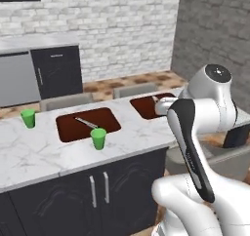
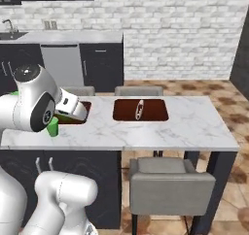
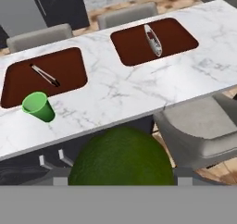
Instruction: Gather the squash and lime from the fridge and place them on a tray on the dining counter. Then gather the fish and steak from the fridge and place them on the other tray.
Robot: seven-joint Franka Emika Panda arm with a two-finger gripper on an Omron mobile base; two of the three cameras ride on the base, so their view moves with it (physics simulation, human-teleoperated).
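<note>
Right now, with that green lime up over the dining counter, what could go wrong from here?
1. The lime is round; released high, it may roll out of the utensil tray.
2. The green cup stands close to that tray's front corner and could get knocked.
3. The fish already lies in the other tray; setting the lime there would mix the groups.

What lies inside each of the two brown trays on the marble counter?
The left tray holds a thin dark utensil. The right tray holds a slim silvery fish. The green round thing in the gripper hides the near counter edge, not the trays.
</note>
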